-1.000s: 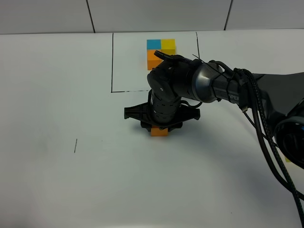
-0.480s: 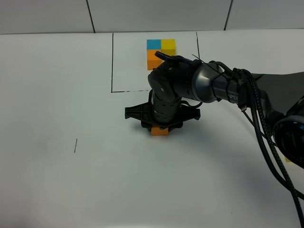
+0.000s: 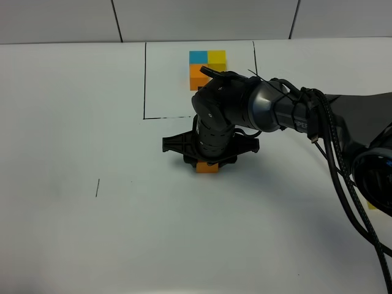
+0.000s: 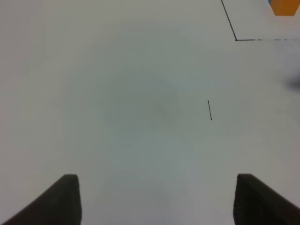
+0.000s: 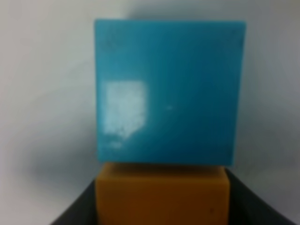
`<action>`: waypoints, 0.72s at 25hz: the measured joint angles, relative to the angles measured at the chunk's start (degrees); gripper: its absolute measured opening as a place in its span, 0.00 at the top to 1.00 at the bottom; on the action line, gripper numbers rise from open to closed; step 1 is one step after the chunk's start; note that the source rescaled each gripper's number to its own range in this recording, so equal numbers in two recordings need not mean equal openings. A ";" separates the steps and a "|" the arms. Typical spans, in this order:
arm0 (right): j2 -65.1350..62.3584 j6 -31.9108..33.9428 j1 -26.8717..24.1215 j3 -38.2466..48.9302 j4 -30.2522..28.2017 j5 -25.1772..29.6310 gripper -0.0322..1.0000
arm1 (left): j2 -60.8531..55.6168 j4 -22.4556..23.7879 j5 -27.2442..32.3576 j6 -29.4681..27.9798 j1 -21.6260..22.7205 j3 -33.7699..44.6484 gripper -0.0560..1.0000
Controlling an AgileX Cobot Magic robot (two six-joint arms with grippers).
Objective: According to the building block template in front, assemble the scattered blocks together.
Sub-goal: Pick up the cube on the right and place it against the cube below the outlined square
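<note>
Grips the orange cube (image 3: 206, 168) between the right fingers (image 5: 77, 211), flush against the blue cube (image 5: 168, 91), on the white bench (image 3: 73, 233) near the framed template (image 3: 207, 64), below a panelled wall (image 3: 202, 18); holds left fingers (image 4: 61, 201) wide apart, empty.

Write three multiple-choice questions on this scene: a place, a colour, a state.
1. Where is the loose orange block? A. under the right hand B. inside the drawn rectangle C. at the table's edge
2. Which colour is the block beside it? A. yellow B. blue C. green
3. How is the left hand? A. open, empty B. holding a yellow block C. shut tight
Answers: 1A, the hand sits over it; 2B, the right wrist view shows a blue block against it; 3A, its fingers stand far apart.
</note>
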 joint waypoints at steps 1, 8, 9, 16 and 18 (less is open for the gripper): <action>0.06 0.00 -0.15 0.00 -0.13 -0.06 0.96 | 0.00 0.00 0.00 0.00 0.00 0.00 0.50; 0.17 0.00 -0.33 0.00 -0.19 -0.26 0.96 | 0.00 0.00 0.00 0.00 0.00 0.00 0.50; 0.17 0.00 -0.33 0.00 -0.24 -0.26 0.96 | 0.00 0.00 0.00 0.00 0.00 0.00 0.50; 0.17 -0.29 -0.33 0.00 -0.23 -0.32 0.96 | 0.00 0.00 0.00 0.04 0.00 0.00 0.50; 0.17 -0.83 -0.33 0.00 -0.23 -0.32 0.96 | 0.00 0.00 0.00 0.04 0.00 0.00 0.50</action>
